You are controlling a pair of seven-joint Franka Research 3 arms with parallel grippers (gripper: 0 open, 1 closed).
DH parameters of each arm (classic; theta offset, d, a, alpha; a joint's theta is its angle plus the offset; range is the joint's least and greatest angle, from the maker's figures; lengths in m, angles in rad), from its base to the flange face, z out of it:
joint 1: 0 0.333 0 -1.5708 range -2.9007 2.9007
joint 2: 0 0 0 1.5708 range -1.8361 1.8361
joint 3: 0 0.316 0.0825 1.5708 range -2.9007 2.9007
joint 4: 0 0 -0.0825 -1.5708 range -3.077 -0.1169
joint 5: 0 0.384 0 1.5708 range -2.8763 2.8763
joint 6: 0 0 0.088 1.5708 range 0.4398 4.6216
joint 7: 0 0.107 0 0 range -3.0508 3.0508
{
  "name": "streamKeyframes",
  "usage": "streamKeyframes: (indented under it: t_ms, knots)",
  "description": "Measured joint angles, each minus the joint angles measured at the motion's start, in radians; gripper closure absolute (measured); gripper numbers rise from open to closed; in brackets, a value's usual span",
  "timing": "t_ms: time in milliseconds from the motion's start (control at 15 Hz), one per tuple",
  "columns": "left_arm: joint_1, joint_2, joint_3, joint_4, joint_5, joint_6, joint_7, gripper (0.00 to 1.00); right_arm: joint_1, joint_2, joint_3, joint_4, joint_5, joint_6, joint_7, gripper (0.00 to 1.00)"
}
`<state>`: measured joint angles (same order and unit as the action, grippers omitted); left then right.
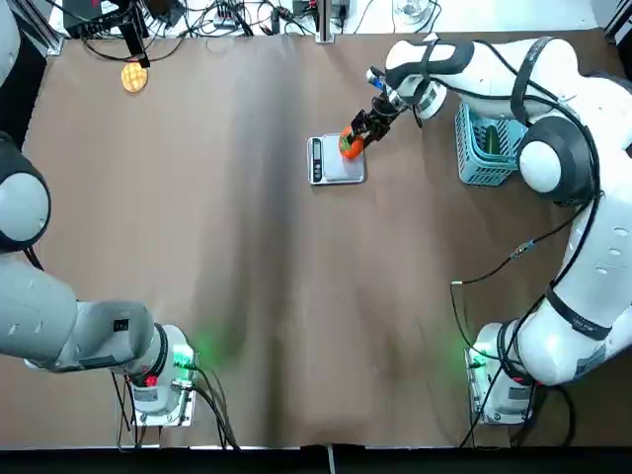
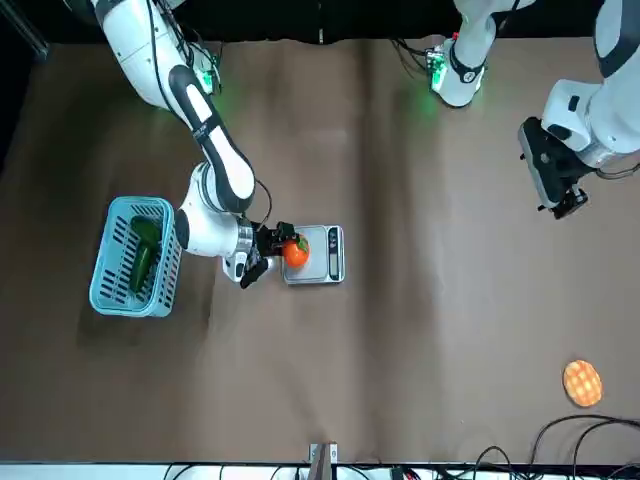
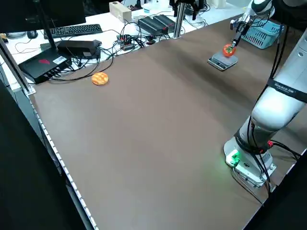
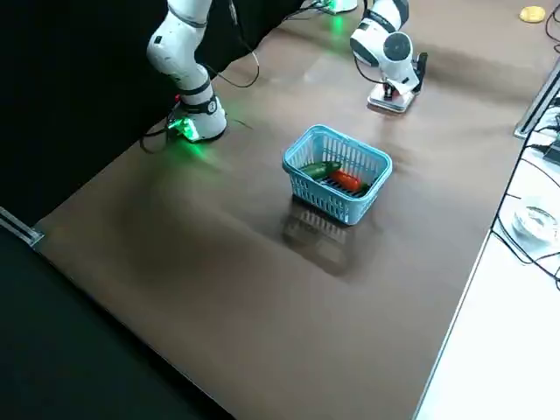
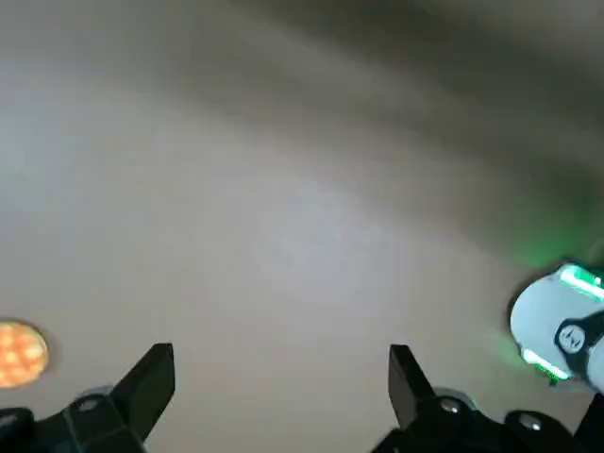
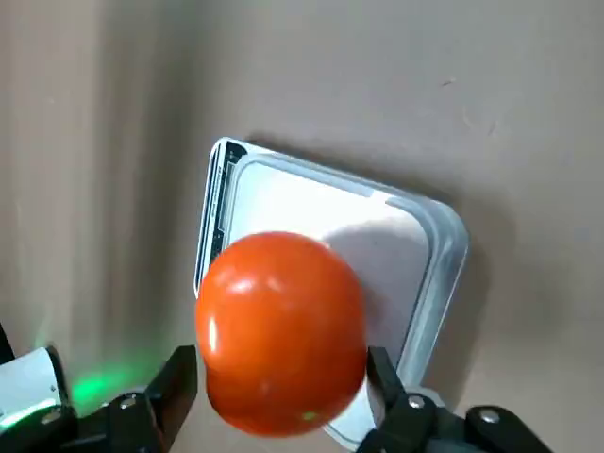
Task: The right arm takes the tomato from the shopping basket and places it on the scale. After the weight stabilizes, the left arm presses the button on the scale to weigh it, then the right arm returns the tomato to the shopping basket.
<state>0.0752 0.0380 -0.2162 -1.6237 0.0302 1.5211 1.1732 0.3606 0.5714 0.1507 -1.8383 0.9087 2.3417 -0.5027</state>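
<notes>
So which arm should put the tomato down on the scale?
The right. Its gripper is already letting go of the tomato on the scale; the left gripper is far off.

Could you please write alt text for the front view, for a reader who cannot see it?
The right gripper is letting go of an orange-red tomato on the small silver scale in the middle of a brown table. A light-blue shopping basket holding a green vegetable stands beside that arm, while the left gripper hangs idle, away from the scale, and a yellow waffle-patterned round lies near the table's edge.
</notes>
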Motion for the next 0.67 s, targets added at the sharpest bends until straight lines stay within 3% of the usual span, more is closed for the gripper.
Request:
streamKeyframes:
  t_ms: [67, 200, 267, 667]
  knots:
    - [0.000, 0.004, -0.003, 0.000, 0.000, 0.002, 0.034, 0.00, -0.001, 0.000, -0.002, 0.000, 0.000, 0.000, -0.008, 0.19]
    - [0.000, 0.012, -0.007, 0.000, 0.000, 0.010, 0.097, 0.00, -0.003, 0.000, -0.004, 0.000, 0.000, 0.000, -0.021, 0.04]
    - [0.000, 0.015, -0.008, 0.000, 0.000, 0.012, 0.125, 0.00, -0.003, 0.000, -0.005, 0.000, 0.000, 0.000, -0.024, 0.00]
    - [0.000, 0.026, -0.014, 0.000, -0.001, 0.029, 0.266, 0.00, -0.033, 0.000, -0.022, 0.004, -0.004, 0.002, -0.045, 0.00]
